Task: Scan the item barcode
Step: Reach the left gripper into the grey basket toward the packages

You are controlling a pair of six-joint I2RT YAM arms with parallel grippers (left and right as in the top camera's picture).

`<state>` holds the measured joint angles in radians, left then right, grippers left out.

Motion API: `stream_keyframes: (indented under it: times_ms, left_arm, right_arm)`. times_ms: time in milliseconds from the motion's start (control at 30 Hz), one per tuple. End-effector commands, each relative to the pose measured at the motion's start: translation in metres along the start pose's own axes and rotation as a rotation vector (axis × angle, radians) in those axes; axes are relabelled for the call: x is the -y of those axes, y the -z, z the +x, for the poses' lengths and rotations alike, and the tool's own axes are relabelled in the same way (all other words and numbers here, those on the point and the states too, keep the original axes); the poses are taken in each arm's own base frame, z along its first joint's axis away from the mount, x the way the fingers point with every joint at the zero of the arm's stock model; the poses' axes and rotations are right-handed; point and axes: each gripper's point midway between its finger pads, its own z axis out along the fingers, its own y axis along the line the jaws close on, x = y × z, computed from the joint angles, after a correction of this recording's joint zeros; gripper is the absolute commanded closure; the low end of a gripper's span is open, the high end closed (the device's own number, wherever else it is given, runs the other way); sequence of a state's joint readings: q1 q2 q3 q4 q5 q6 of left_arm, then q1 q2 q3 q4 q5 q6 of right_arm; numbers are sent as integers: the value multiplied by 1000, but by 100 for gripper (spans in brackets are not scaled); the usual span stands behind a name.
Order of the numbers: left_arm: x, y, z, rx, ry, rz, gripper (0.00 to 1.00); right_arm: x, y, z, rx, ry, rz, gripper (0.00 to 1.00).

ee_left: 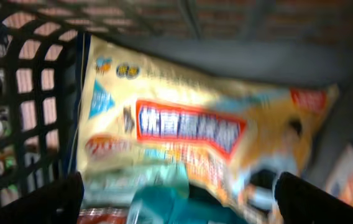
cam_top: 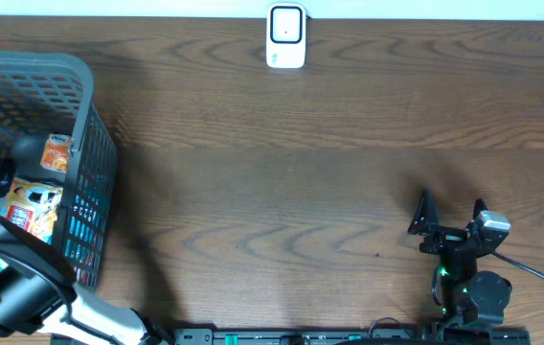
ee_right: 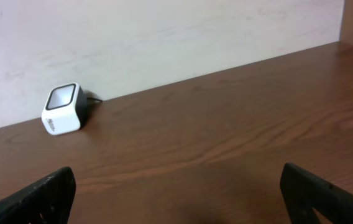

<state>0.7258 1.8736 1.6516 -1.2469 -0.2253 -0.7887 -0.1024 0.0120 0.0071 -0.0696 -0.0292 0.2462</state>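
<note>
A yellow snack bag (ee_left: 189, 124) with a red label lies in the grey mesh basket (cam_top: 88, 96) at the table's left edge. It fills the blurred left wrist view, with a teal packet (ee_left: 164, 202) under it. My left gripper (ee_left: 179, 199) hangs open just above these packets, inside the basket, touching nothing that I can see. The white barcode scanner (cam_top: 286, 36) stands at the table's far edge, also seen as the scanner (ee_right: 61, 109) by the wall. My right gripper (cam_top: 451, 216) is open and empty over bare wood at the front right.
More packets lie in the basket, among them an orange and white one (cam_top: 33, 206). The basket wall (ee_left: 21, 112) rises close on the left of my left fingers. A cable runs from the right gripper's wrist.
</note>
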Motion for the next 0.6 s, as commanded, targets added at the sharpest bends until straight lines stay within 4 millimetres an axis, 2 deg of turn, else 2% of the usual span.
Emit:
stream_keyframes:
  times_ms: [0, 400, 567]
  left_arm:
    - [-2, -23, -6, 8, 44, -49, 2]
    - [19, -61, -1, -33, 20, -68, 2]
    - [33, -81, 12, -63, 16, -22, 2]
  right_arm:
    - [-1, 0, 1, 0, -11, -5, 1]
    - [-1, 0, 1, 0, -11, -5, 1]
    - [-1, 0, 1, 0, -11, -5, 1]
